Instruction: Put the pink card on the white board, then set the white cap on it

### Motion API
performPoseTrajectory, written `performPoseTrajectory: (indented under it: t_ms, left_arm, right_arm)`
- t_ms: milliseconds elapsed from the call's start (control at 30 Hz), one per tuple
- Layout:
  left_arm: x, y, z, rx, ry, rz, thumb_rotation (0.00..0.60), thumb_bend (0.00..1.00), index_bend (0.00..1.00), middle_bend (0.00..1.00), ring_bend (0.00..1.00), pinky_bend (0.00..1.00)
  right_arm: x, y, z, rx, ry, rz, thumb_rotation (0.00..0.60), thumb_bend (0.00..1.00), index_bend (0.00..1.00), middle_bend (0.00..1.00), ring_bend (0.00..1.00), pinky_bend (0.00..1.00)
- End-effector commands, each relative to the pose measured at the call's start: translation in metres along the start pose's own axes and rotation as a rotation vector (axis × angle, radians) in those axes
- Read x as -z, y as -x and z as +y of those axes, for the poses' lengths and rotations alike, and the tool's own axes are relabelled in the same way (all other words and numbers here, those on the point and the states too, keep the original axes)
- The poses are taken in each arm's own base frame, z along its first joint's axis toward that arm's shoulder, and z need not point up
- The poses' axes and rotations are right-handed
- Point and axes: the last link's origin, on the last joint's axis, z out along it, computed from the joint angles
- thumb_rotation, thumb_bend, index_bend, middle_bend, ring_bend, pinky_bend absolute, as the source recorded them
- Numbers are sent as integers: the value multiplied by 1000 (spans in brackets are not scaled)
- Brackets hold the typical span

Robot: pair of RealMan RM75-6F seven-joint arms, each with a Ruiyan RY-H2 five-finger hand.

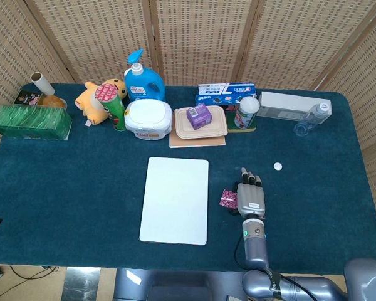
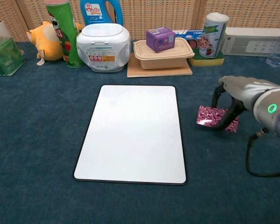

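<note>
- Our right hand (image 2: 245,95) holds the pink card (image 2: 213,116) just above the green counter (image 1: 81,182), to the right of the white board (image 2: 133,133), apart from its edge.
- In the chest view the fingers (image 2: 233,114) curl down onto the card and touch its far side; they hold it.
- We judge the step in hand to be carrying the card to the board. It is thin, so we should keep thumb and finger closed on it.
- We carry it left, low, and lay it near the board's middle, leaving space for the cap.
- The white cap (image 1: 277,166) sits alone on the counter beyond the hand, well apart from the card; we leave it until the card is placed.
- Of our left hand only a black fingertip shows, at the head view's left edge.
</note>
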Motion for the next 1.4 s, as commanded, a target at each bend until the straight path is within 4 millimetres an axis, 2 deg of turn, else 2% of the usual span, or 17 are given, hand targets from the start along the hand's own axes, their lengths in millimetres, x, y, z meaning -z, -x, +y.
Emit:
performPoseTrajectory:
  t_ms: [33,167,333,500,533,667,833,900,1067,1167,1300,1400]
  left_arm:
    - [0,-1,-1,3,0,1,600,100,0,0,0,0]
    - [1,-2,-1,12,4,2,600,100,0,0,0,0]
    - [2,-4,-4,26,15,-1,600,100,0,0,0,0]
    - [2,-5,-6,35,19,-2,600,100,0,0,0,0]
    - [2,-5,-7,36,23,-4,600,100,0,0,0,0]
    - [2,-5,-8,37,34,-10,600,100,0,0,0,0]
    - [3,-6,-10,42,40,-10,600,100,0,0,0,0]
    - [3,-8,-13,53,43,-9,600,100,0,0,0,0]
    - [4,-11,-16,69,47,-5,600,100,0,0,0,0]
    - [4,-11,-17,70,49,-12,600,100,0,0,0,0]
    - [3,-10,-15,66,52,-15,600,99,0,0,0,0]
    - [3,-9,-15,62,53,-16,600,100,0,0,0,0]
  right_arm:
    - [2,-17,-32,5,-56,7,600,291,444,0,0,0]
    - [8,-23,-67,-15,-136,-37,600,291,444,0,0,0]
    - [14,-26,-100,11,-214,-67,600,291,444,0,0,0]
    - [17,-23,-125,6,-253,-59,600,292,444,0,0,0]
    - [18,-20,-135,23,-277,-52,600,291,444,0,0,0]
    - [16,-10,-154,49,-287,-45,600,292,444,0,0,0]
    - [13,0,-166,64,-287,-40,600,292,444,0,0,0]
    - [11,12,-170,89,-284,-39,600,292,444,0,0,0]
    - [10,24,-173,76,-270,-55,600,292,427,0,0,0]
    - [8,27,-173,59,-268,-68,600,272,358,0,0,0]
    - [7,24,-170,36,-284,-61,600,157,165,0,0,0]
    - [7,19,-168,31,-295,-37,600,106,82,0,0,0]
